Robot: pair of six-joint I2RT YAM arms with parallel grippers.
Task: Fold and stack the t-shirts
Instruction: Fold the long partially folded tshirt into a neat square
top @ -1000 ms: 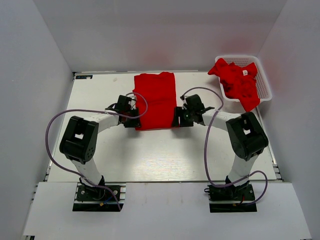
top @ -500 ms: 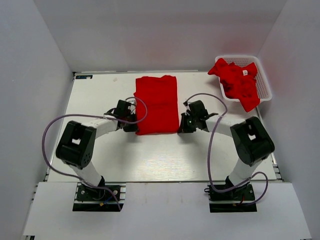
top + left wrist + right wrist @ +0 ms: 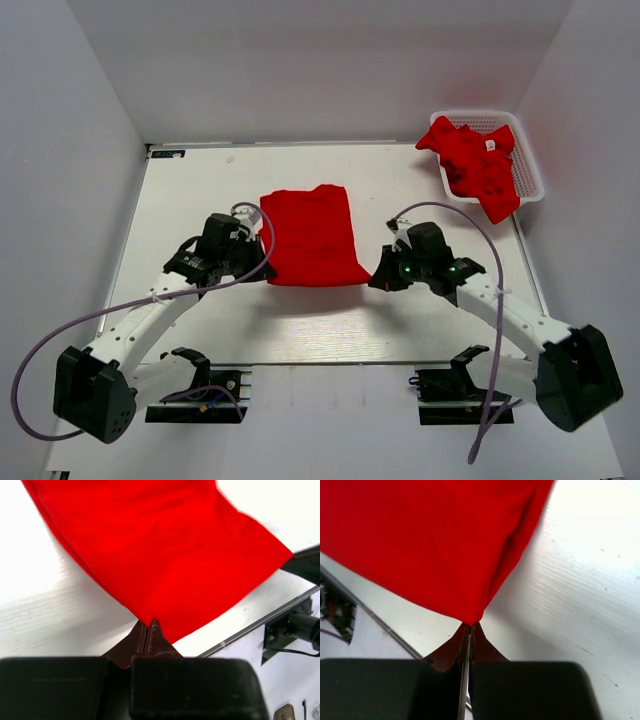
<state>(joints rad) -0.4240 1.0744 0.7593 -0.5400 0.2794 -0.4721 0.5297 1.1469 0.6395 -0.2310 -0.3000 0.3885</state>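
The left gripper point(image 3: 148, 626) and right gripper point(image 3: 470, 626) had just clamped their jaws on near corners of the t-shirt point(image 3: 312, 235), dragging it nearer for another fold.

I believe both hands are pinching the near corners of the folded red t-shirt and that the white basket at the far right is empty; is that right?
Not quite: the basket is not empty; it holds a heap of crumpled t-shirts, as the top view shows. The rest stands: the left hand and right hand each pinch a near corner of the folded t-shirt.
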